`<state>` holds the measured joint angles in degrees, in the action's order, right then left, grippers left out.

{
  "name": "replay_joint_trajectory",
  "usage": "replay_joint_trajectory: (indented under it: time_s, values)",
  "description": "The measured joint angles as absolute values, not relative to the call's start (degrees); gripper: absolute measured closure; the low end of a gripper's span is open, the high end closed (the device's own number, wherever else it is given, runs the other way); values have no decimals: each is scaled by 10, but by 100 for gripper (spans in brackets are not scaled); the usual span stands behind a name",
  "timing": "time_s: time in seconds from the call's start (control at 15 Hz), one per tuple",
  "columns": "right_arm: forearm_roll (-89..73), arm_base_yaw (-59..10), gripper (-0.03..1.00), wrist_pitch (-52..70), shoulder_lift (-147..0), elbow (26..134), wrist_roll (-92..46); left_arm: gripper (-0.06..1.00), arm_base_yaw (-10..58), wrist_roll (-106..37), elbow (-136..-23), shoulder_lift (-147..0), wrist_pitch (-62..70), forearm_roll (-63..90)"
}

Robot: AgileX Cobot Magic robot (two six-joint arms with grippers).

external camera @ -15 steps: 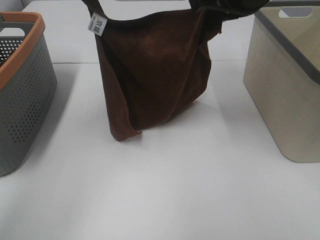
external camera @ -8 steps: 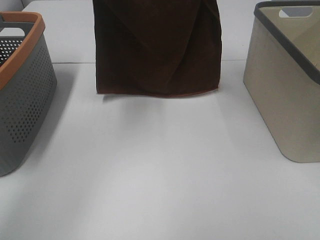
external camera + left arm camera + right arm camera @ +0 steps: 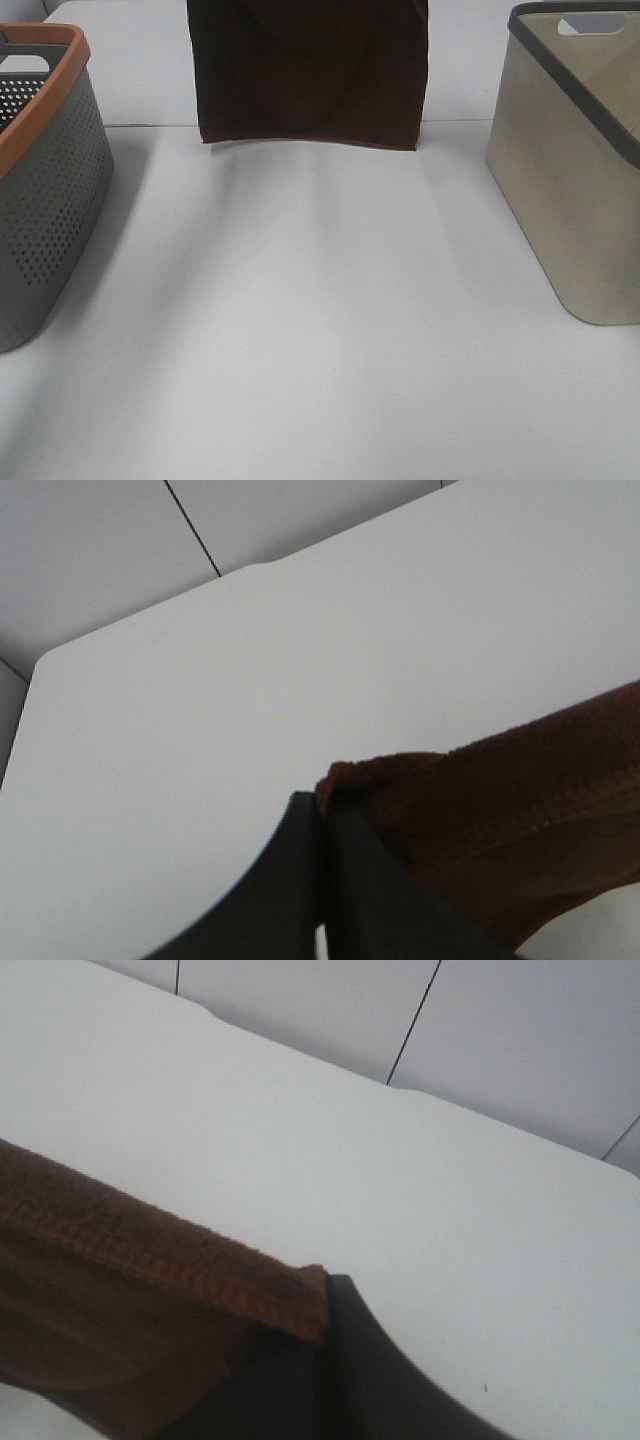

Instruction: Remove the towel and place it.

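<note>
From the high camera, the towel (image 3: 310, 70) hangs flat like a curtain at the far middle of the desk (image 3: 320, 330). It is dark reddish-brown, its top runs out of the picture, and its straight lower hem casts a soft shadow on the white surface below. It hangs between two baskets and well apart from both: a grey perforated basket (image 3: 45, 190) with an orange rim on the left, and a beige basket (image 3: 560, 190) with a dark grey rim on the right. Neither hand shows in this view.

In the left wrist view, the left hand (image 3: 320, 820) has its two black fingers pressed together, pinching one upper corner of the towel. The cloth trails away from the grip with its stitched hem showing, and the desk lies beneath.

In the right wrist view, the right hand (image 3: 325, 1310) is likewise clamped tight on the other upper corner, with the fuzzy hemmed edge running off from its fingers over the desk.
</note>
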<state>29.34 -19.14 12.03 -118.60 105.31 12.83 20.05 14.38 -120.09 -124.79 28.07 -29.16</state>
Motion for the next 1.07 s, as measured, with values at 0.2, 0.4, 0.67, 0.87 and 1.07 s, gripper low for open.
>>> replay_joint_trajectory:
  time_s: [0.2,0.4,0.67,0.87,1.07]
  values:
    - [241,-193,97,163,-1199,1053,128,94,205,141,-1201,-1270,323,-290]
    - [150,-194,97,309,-1206,1053,98,94,235,93,-1201,-1272,460,-279]
    - [54,-194,97,410,-1206,1053,15,94,250,83,-1201,-1273,576,-245]
    - [25,-193,97,470,-1208,1053,4,94,252,76,-1201,-1275,645,-202]
    - [0,-193,97,519,-1217,1053,4,94,256,60,-1201,-1278,686,-175]
